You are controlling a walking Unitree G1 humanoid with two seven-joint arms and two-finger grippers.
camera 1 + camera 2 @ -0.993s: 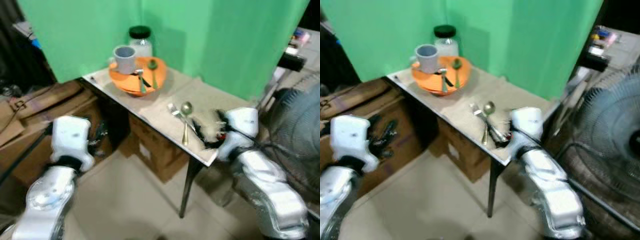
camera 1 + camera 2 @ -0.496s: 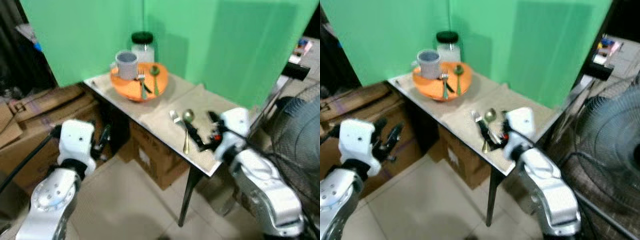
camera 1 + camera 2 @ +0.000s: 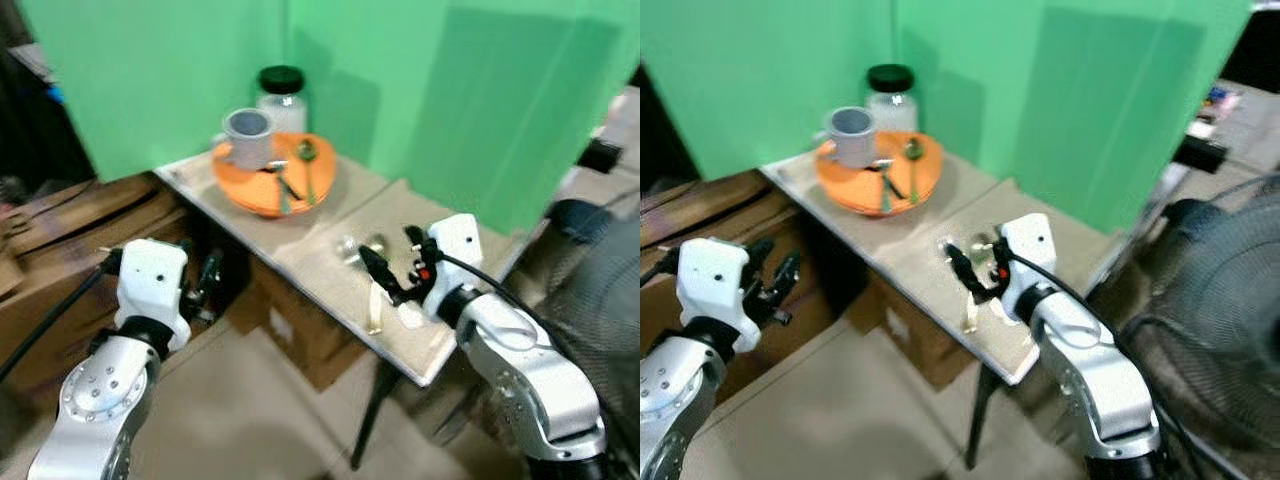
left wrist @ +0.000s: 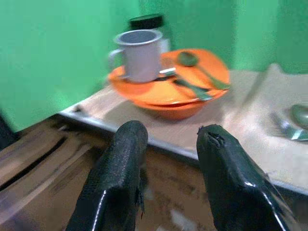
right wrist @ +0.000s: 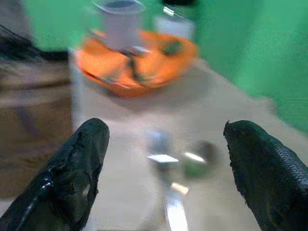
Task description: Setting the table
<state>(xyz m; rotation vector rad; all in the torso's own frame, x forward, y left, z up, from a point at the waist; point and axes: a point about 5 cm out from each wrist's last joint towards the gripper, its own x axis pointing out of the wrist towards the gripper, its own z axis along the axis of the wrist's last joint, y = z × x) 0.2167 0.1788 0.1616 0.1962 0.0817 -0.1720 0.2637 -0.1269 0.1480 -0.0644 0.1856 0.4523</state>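
Note:
An orange bowl (image 3: 270, 185) at the table's far left holds a grey mug (image 3: 247, 137), a green spoon (image 4: 199, 67) and a fork. A black-lidded jar (image 3: 281, 88) stands behind it. On a beige placemat (image 3: 405, 205) lie a gold spoon (image 3: 374, 270) and a silver fork (image 3: 347, 247), side by side. My right gripper (image 3: 392, 258) hovers open well above them, and both lie between its fingers (image 5: 72, 168) in the right wrist view. My left gripper (image 4: 171, 132) is open and empty, beside the table's left edge, pointing at the bowl.
The table (image 3: 330, 290) stands in a corner of green backdrop (image 3: 450, 90). Cardboard boxes (image 3: 300, 325) sit under it and to its left (image 3: 60, 220). A floor fan (image 3: 1230, 330) stands close on the right. Tiled floor lies in front.
The camera has shifted. My right gripper moved from the table's front edge in over the placemat, above the spoon and fork. The left gripper moved slightly at about the same height.

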